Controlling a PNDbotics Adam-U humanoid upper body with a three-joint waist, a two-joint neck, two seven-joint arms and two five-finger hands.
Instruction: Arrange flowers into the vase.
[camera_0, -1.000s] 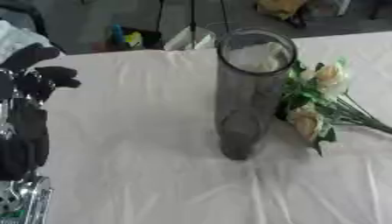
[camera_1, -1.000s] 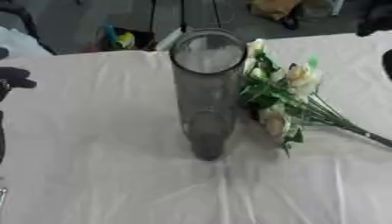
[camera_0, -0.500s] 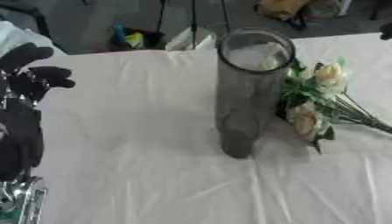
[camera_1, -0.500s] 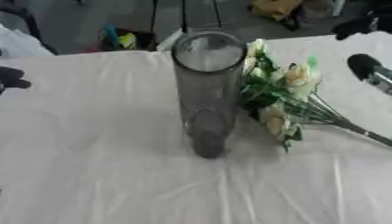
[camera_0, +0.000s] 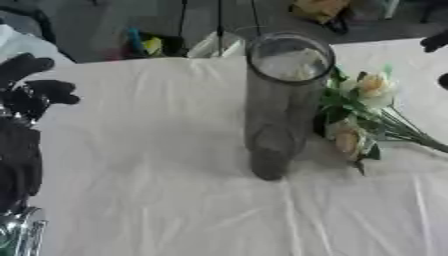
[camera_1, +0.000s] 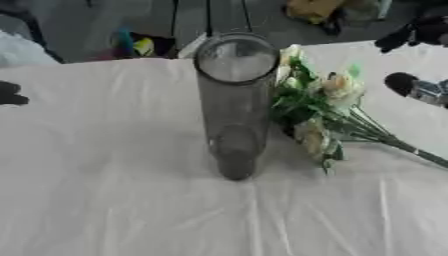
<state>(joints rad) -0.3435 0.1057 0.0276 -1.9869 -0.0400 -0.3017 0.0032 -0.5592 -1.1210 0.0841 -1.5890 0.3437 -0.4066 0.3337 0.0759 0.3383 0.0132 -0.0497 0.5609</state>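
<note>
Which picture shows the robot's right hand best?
The right eye view: the right hand comes in at the upper right edge, beyond the flowers. The left eye view shows only dark bits of it at the right edge. Its fingers are too blurred to read.

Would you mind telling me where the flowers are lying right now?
The flowers lie on the white tablecloth just right of the tall glass vase, blooms beside it and stems trailing toward the right edge.

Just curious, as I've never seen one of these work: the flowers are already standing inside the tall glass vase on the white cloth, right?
Not quite. The flowers are not in the vase; they lie on the white cloth beside it, on the robot's right, stems pointing away. The vase holds no flowers. The right eye view shows this best.
</note>
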